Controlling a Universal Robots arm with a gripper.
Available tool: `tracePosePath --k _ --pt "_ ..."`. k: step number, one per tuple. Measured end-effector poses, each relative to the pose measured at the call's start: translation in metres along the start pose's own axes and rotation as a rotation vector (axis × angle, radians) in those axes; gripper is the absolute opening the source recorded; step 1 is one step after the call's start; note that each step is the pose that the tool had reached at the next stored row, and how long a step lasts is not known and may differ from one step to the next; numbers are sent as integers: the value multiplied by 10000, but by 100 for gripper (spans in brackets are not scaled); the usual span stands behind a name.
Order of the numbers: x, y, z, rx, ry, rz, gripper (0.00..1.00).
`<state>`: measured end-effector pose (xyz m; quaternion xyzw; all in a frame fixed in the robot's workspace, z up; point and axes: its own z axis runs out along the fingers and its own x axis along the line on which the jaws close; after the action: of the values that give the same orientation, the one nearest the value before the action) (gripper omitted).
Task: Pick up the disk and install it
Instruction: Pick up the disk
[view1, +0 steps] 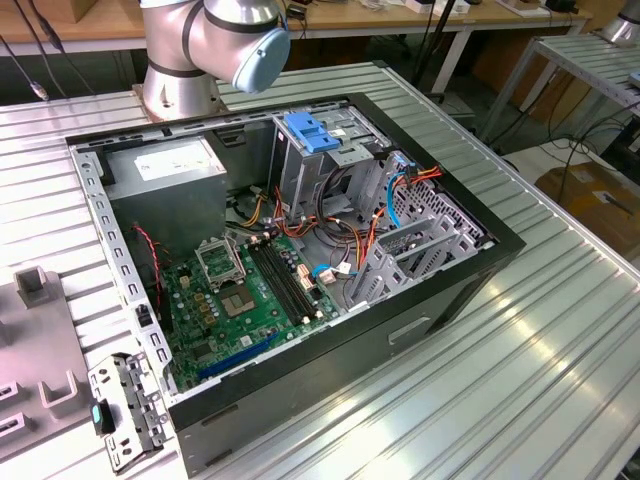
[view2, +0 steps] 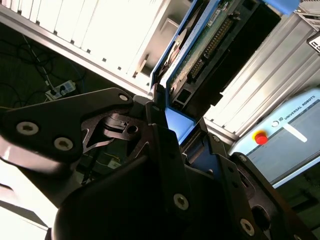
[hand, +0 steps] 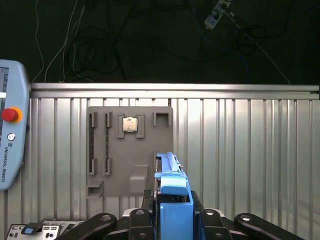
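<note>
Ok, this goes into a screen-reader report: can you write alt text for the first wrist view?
The end effector grips the disk, blue-framed and seen edge-on, above a ribbed metal table. Beyond it lies a grey fixture plate with a small square chip in one pocket, and a pendant with a red button.

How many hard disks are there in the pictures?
1. The disk is clamped in the pincer, seen in both wrist views. Others could be hidden in the drive cage of the open computer in the exterior view.
</note>
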<state>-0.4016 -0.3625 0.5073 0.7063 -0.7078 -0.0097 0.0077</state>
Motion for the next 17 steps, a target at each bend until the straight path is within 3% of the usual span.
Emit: tracePosePath --k 17 --pt "4 -142 -3 1 0 0 37"
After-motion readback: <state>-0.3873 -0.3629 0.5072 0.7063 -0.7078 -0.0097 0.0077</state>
